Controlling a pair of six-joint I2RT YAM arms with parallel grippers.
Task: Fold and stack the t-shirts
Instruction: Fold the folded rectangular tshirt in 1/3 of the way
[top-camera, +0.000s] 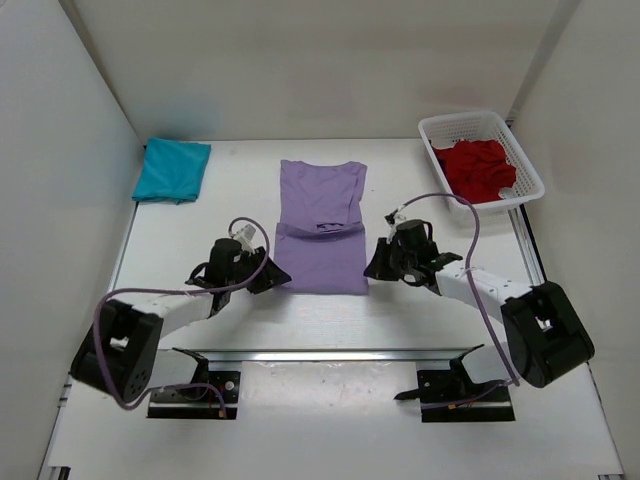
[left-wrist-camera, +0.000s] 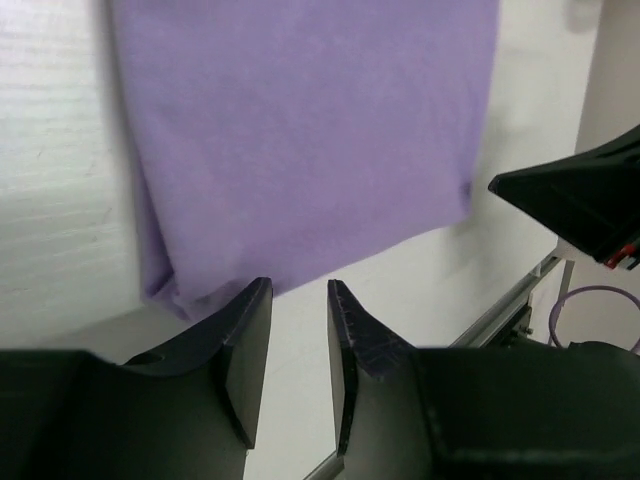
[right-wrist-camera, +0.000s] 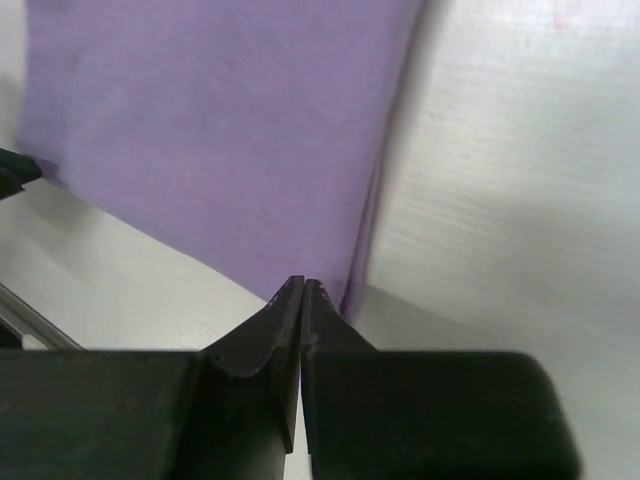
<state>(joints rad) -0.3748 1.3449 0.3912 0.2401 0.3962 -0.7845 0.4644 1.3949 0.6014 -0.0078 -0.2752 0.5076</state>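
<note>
At mid-table: lavender shirt (top-camera: 322, 235) | L end effector (left-wrist-camera: 300, 288) released | R end effector (right-wrist-camera: 303, 283) clenched | basket (top-camera: 528, 162) far-R

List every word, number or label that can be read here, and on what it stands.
No text can be read.
The lavender t-shirt has a small dark mark at its collar, perhaps a label: too small to read.
The teal t-shirt, dark red t-shirt and basket show none.

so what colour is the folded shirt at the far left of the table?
The folded shirt is teal; the top external view shows it best.
</note>
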